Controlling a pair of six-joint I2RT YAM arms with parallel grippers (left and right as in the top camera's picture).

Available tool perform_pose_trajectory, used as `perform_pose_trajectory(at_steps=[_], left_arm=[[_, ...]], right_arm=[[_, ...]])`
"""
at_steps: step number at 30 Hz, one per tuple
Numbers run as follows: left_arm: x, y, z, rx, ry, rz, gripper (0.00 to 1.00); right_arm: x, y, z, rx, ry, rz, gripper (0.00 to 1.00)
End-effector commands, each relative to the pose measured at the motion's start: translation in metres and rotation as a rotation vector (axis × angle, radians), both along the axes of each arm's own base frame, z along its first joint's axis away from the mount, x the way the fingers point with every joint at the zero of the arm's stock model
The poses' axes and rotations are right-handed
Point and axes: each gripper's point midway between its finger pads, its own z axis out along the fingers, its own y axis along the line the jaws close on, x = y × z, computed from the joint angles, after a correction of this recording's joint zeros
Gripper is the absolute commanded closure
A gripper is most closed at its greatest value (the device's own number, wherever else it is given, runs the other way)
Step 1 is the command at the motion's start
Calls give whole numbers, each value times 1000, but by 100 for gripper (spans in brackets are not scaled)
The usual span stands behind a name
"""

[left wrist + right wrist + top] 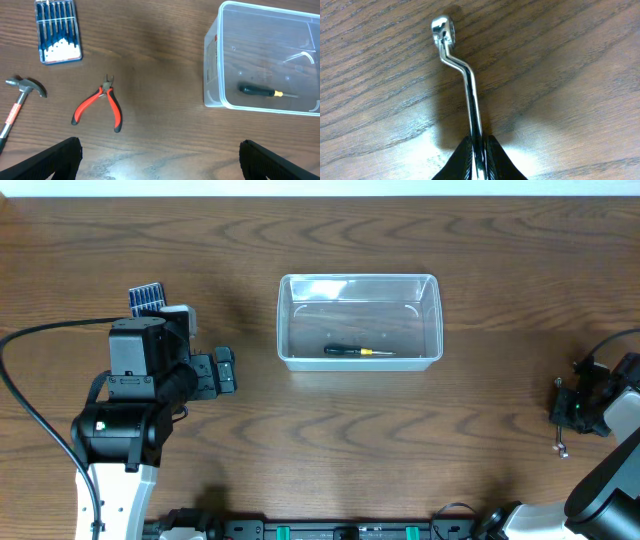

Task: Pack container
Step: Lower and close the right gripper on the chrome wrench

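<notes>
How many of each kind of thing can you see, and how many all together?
screwdriver: 1
pliers: 1
hammer: 1
wrench: 1
blue bit case: 1
clear container: 1
Total: 6

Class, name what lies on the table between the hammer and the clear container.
The red-handled pliers lie between the hammer and the container, as the left wrist view shows.
</notes>
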Motion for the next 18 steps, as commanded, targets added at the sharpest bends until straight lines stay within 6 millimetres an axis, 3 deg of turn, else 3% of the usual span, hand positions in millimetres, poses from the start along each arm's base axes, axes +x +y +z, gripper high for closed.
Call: perform_pose_trajectory(at_steps=[1, 7, 13, 18], left_arm=[[2, 1, 8, 14, -20, -11, 2], [2, 1, 8, 14, -20, -11, 1], [2, 1, 8, 14, -20, -11, 1], [2, 1, 8, 14, -20, -11, 2]], right_arm=[[-13, 1, -9, 4, 46, -10, 91], [-12, 2, -9, 9, 41, -9, 99], [-7, 7, -9, 35, 14, -1, 99], [0, 2, -6, 50, -24, -146, 99]])
